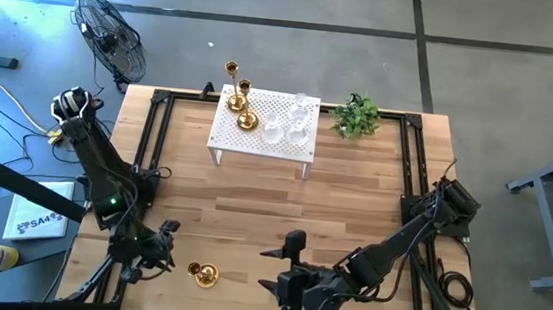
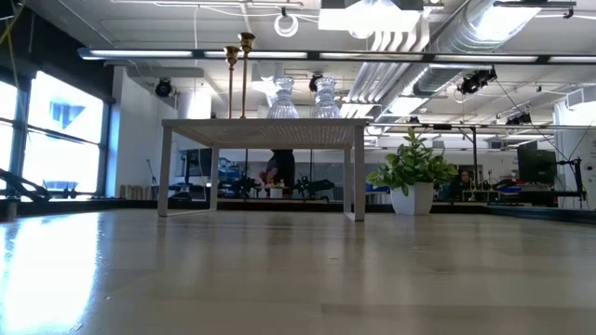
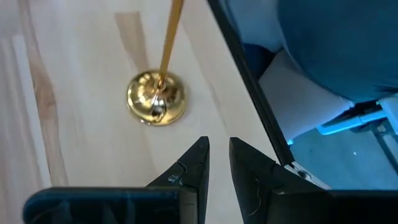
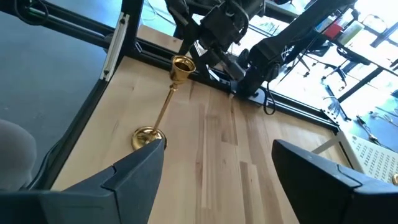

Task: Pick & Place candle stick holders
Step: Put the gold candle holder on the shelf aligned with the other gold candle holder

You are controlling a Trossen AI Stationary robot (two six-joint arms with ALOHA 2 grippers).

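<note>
Two gold candle stick holders (image 1: pixel 239 97) and two glass ones (image 1: pixel 294 121) stood on the white rack (image 1: pixel 257 143), while a third gold holder (image 1: pixel 204 274) stood near the nearly pressed-together, empty left gripper (image 1: pixel 163 250), right gripper (image 1: pixel 280 288) spread.

From my station I see the wooden desk (image 1: pixel 282 206) edged by a black frame (image 1: pixel 153 144). A small white perforated stand (image 1: pixel 262 149) sits near its far edge, with a potted green plant (image 1: pixel 357 115) just beside it. Off the desk, a black floor fan (image 1: pixel 111 35) stands on the grey floor, near a yellow cable (image 1: pixel 29 113). A white box (image 1: pixel 36 211) lies below the desk's left side.
</note>
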